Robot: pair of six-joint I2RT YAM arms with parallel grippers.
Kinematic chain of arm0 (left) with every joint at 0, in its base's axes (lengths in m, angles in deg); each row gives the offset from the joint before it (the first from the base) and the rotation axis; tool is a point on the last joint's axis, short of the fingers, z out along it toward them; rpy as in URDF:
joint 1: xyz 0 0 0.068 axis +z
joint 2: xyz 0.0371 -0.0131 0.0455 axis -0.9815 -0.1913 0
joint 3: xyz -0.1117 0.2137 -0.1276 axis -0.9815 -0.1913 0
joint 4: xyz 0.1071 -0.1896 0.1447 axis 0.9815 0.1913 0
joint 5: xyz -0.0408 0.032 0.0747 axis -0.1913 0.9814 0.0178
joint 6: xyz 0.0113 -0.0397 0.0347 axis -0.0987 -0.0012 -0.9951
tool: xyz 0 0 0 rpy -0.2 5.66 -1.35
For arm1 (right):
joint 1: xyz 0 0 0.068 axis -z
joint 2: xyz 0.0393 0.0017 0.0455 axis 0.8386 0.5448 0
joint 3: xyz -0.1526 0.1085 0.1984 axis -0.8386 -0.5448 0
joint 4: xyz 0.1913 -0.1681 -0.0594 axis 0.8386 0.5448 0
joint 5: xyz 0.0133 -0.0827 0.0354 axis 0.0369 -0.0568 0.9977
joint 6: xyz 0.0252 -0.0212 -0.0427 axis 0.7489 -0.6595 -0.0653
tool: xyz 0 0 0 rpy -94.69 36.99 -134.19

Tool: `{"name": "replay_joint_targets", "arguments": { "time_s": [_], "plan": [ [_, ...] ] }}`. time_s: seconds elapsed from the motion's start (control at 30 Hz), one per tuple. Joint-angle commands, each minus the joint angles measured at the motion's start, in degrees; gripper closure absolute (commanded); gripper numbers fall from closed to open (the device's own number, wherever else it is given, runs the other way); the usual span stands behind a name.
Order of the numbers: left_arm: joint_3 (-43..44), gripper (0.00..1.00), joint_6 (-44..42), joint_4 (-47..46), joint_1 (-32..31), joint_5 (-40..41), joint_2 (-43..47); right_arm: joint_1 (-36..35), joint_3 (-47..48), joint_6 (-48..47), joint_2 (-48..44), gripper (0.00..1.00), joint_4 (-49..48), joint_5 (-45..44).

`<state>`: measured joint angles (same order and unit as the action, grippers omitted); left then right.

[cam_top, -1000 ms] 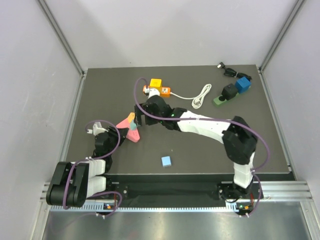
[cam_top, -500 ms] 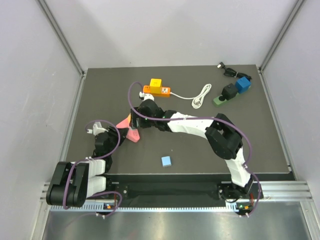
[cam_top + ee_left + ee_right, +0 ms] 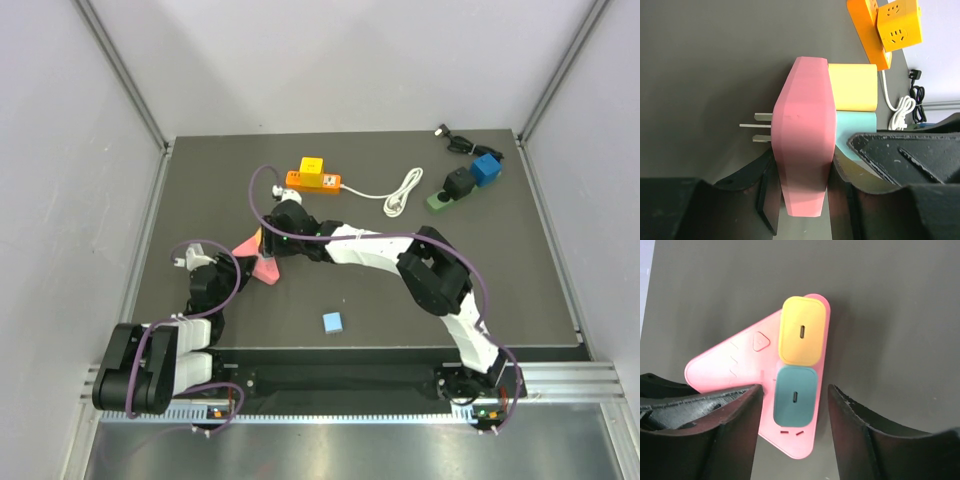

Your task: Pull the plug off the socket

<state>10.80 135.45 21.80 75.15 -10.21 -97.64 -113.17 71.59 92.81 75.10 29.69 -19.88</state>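
Moved since a second ago: right arm [image 3: 380,250], elbow folded in and wrist swung left, toward the pink socket; its jaws have narrowed from wide.

1. Enclosure: pale grey walls [image 3: 350,60] on three sides, with metal corner posts.
2. Counter [image 3: 420,290]: dark grey, matte, and edged by a metal rail [image 3: 350,380] at the near side.
3. Left arm [image 3: 160,350]: lies low at the near left.
4. Left gripper [image 3: 805,200]: closed tight on the pink socket [image 3: 805,140], clamping its lower end.
5. Right gripper [image 3: 795,390]: partly open, with one finger on each side of the teal plug [image 3: 795,397] and a sliver of gap on both sides; it grips nothing.
6. Pink socket: triangular body at left of centre, with three metal prongs [image 3: 757,125] on its back.
7. Orange power strip [image 3: 315,180]: far centre, carrying a yellow cube [image 3: 312,165]. A coiled white cable [image 3: 400,190] trails to its right.
8. Yellow plug [image 3: 801,331]: seated in the pink socket, touching the teal plug end to end.
9. Blue cube [image 3: 333,322]: alone near the front edge.
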Motion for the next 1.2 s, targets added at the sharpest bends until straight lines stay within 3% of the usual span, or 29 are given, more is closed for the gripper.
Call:
{"name": "replay_joint_targets", "arguments": {
  "time_s": [0.0,0.43,0.53,0.77,1.17],
  "plan": [
    [-3.7,1.00,-3.0,5.4,0.3,1.1,-0.8,-1.1,4.7,1.0,1.3,0.47,0.7,-0.8],
    [-3.7,1.00,-3.5,5.5,0.3,1.0,-0.9,-1.7,7.5,3.1,3.4,0.57,3.0,-3.0],
    [-3.6,1.00,-3.5,5.5,0.3,1.0,-0.9,-1.6,9.3,3.5,3.9,0.67,5.0,-4.6],
    [-3.7,1.00,-3.4,5.3,0.1,1.5,-0.7,-1.6,11.3,4.6,3.1,1.00,8.8,-6.5],
    [-0.9,1.00,-0.7,10.2,-0.6,3.8,-0.6,-1.6,9.3,6.0,-3.1,1.00,8.2,-8.1]
  ]
}}
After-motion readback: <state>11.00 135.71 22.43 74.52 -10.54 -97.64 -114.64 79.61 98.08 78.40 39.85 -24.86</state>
